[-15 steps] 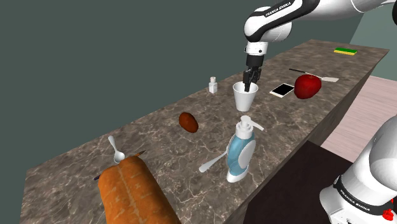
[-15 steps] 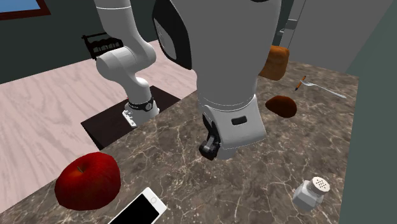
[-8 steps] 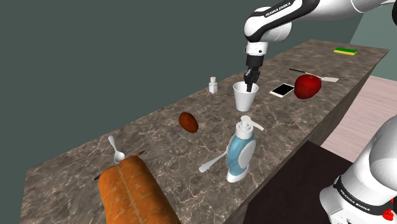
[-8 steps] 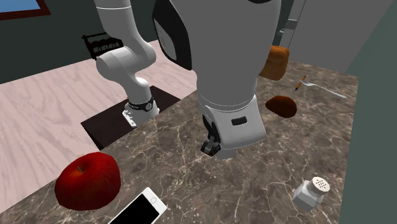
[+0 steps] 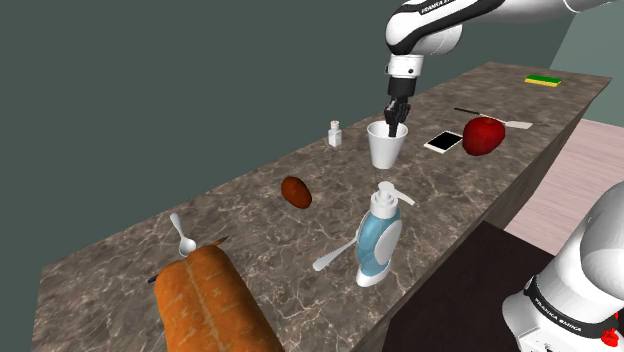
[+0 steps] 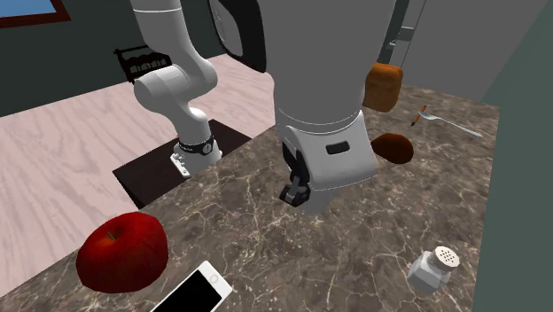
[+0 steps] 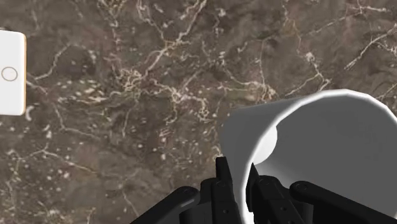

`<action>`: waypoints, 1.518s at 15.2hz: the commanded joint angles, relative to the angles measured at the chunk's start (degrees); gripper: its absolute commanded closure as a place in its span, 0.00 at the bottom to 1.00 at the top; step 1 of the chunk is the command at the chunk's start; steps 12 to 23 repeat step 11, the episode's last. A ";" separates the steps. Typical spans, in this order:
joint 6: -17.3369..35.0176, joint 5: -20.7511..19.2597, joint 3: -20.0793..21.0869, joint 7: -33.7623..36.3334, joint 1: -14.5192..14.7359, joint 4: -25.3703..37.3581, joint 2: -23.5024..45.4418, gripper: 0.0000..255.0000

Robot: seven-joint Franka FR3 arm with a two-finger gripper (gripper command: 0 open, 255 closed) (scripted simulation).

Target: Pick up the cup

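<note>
White lettering, apparently "FRANKA EMIKA", on arm link [image 5: 437, 10] just above gripper [image 5: 396, 126]; same lettering on arm base [image 5: 556, 308], well away from gripper. Nothing else legible.

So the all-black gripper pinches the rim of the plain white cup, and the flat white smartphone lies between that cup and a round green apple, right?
Not quite: the apple is red, not green, as the shoulder view shows. The rest holds: the all-black gripper pinches the rim of the plain white cup, and the flat white smartphone lies between that cup and the apple.
</note>
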 commanded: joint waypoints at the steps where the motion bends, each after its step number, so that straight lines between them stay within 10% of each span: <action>1: -1.56 -0.17 -0.03 0.29 -0.03 1.29 -0.31 1.00; 23: -7.53 -0.62 -0.07 1.45 -0.06 6.48 -1.24 1.00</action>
